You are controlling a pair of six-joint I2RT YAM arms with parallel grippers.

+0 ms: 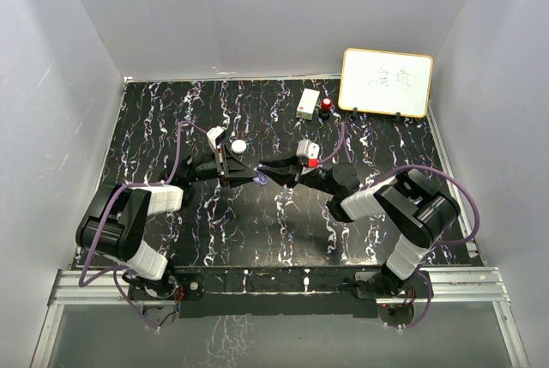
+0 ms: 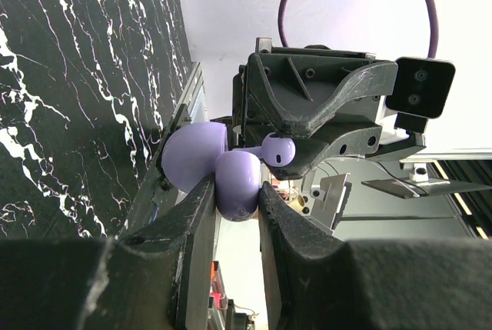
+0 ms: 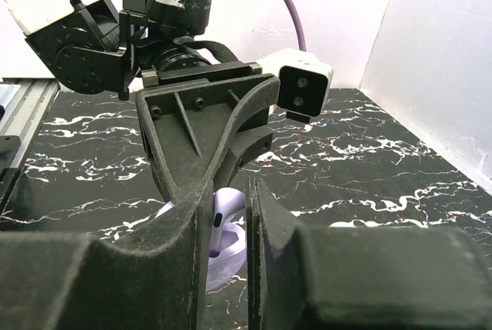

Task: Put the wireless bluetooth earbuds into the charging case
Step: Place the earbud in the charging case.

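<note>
My left gripper [image 2: 235,201] is shut on the purple charging case [image 2: 238,185], holding it up off the table with its round lid [image 2: 194,157] swung open. My right gripper [image 3: 229,201] is shut on a purple earbud [image 3: 225,213], stem pointing down into the open case [image 3: 231,261]. In the left wrist view the earbud [image 2: 278,150] sits at the case's top edge, between the right gripper's fingertips. In the top view the two grippers [image 1: 244,171] [image 1: 280,172] meet at the table's middle, with the case [image 1: 260,180] between them. No other earbuds are in view.
A white round case [image 1: 238,147] lies just behind the left gripper. A white box [image 1: 307,104] and a red knob [image 1: 327,107] stand at the back. A whiteboard [image 1: 386,82] leans at the back right. White walls enclose the black marbled table [image 1: 257,231].
</note>
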